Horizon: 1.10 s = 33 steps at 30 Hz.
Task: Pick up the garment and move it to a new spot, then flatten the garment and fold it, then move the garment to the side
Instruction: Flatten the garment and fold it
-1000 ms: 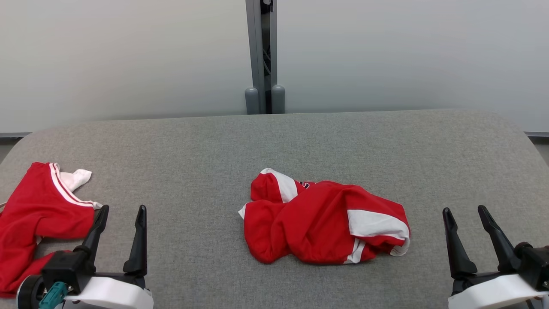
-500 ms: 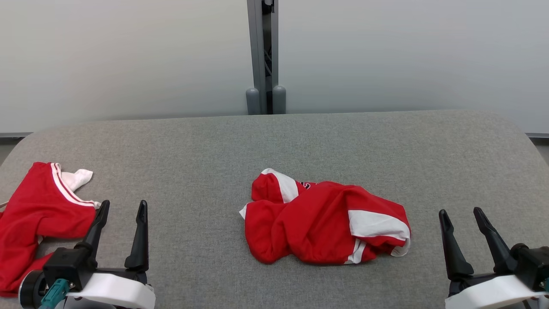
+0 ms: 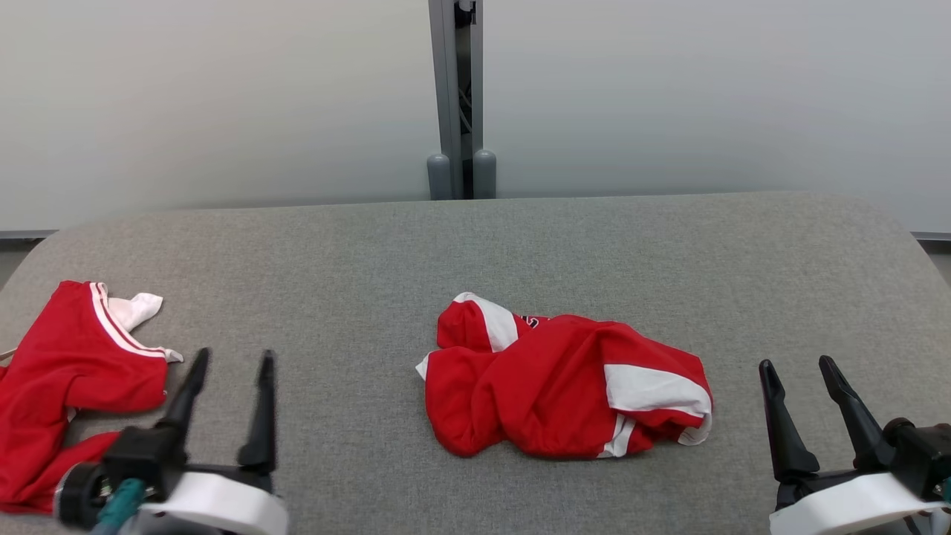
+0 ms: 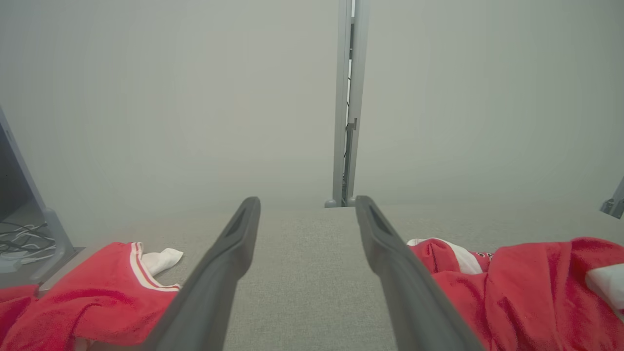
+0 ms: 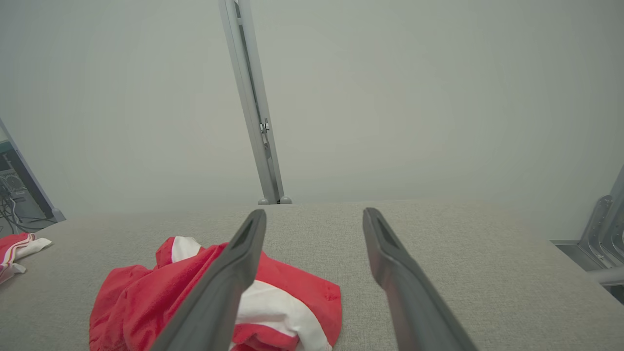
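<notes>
The garment (image 3: 557, 383) lies crumpled in a heap at the middle of the grey table (image 3: 475, 245): red cloth with white sleeve panels and a bit of dark print at its top. It shows at the right in the left wrist view (image 4: 526, 287) and at the lower left in the right wrist view (image 5: 161, 297). My left gripper (image 3: 232, 360) stands open near the front edge, well to the garment's left, nothing between its fingers. On the garment's right, close to the table's right end, my right gripper (image 3: 796, 365) is open and empty too.
Another red garment with white striped trim (image 3: 70, 371) lies at the table's left end, just left of my left gripper, also seen in the left wrist view (image 4: 97, 297). A grey post (image 3: 459, 96) stands behind the table against pale wall panels.
My left gripper has shifted a little to the right, toward the middle garment. The right gripper has edged slightly left. Both garments lie as before.
</notes>
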{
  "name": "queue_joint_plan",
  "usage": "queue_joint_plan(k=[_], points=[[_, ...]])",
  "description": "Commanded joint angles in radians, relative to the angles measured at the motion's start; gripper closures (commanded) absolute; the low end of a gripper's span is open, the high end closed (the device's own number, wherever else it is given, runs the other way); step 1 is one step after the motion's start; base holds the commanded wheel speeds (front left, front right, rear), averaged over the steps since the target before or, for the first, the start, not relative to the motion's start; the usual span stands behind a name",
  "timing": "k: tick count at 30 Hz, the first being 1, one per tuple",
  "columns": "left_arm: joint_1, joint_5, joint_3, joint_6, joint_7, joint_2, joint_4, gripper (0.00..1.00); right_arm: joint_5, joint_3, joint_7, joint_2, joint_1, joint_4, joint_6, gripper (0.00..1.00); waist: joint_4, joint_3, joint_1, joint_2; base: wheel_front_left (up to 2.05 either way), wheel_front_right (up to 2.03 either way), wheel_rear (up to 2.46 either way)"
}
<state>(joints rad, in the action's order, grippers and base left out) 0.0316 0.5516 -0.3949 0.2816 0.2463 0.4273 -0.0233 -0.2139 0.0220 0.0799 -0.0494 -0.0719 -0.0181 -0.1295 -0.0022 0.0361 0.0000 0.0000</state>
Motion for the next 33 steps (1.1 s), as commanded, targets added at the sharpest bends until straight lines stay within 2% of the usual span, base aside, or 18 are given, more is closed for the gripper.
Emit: queue_joint_plan(k=[1, 5, 9, 15, 18, 28, 31, 32, 33], points=[[0.032, -0.012, -0.024, -0.018, -0.012, -0.008, 0.009, 0.0, -0.005, 0.0, 0.005, -0.003, 0.001, 0.0, -0.002, 0.0, 0.002, -0.003, 0.0, 0.0, 0.0, 0.0, 0.0], [0.074, -0.036, -0.154, -0.083, -0.091, -0.059, -0.001, 0.0, 0.0, -0.014, -0.001, -0.003, 0.016, -0.005, -0.002, 0.0, -0.012, -0.019, 0.0, 0.0, 0.0, 0.0, 0.0], [0.109, -0.035, -0.272, -0.143, -0.145, -0.149, -0.067, 0.0, -0.004, -0.022, -0.001, -0.004, 0.025, -0.002, -0.002, 0.0, -0.046, -0.037, 0.0, 0.0, 0.0, 0.0, 0.0], [0.155, -0.012, -0.37, -0.216, -0.199, -0.255, -0.221, 0.0, -0.012, -0.034, 0.014, -0.004, 0.05, 0.002, -0.002, 0.0, -0.118, -0.09, 0.0, 0.0, 0.0, 0.0, 0.0], [0.183, 0.004, -0.369, -0.224, -0.205, -0.288, -0.305, 0.0, -0.019, -0.038, 0.024, -0.004, 0.065, 0.01, -0.002, 0.0, -0.159, -0.123, 0.0, 0.0, 0.0, 0.0, 0.0], [0.25, 0.086, -0.267, -0.211, -0.155, -0.312, -0.485, 0.0, -0.042, -0.034, 0.062, -0.003, 0.095, 0.051, -0.002, 0.0, -0.235, -0.192, 0.0, 0.0, 0.0, 0.0, 0.0], [0.264, 0.109, -0.258, -0.24, -0.15, -0.322, -0.517, 0.0, -0.047, -0.037, 0.071, -0.004, 0.108, 0.058, -0.002, 0.0, -0.24, -0.2, 0.0, 0.0, 0.0, 0.0, 0.0], [0.273, 0.105, -0.262, -0.247, -0.15, -0.322, -0.523, 0.19, -0.048, -0.038, 0.074, -0.004, 0.111, 0.061, -0.002, 0.0, -0.241, -0.203, 0.0, 0.0, 0.0, 0.0, 0.0], [0.278, 0.104, -0.268, -0.256, -0.149, -0.323, -0.526, 0.76, -0.05, -0.039, 0.077, -0.004, 0.112, 0.064, -0.002, 0.0, -0.24, -0.206, 0.0, 0.0, 0.0, 0.0, 0.0]])
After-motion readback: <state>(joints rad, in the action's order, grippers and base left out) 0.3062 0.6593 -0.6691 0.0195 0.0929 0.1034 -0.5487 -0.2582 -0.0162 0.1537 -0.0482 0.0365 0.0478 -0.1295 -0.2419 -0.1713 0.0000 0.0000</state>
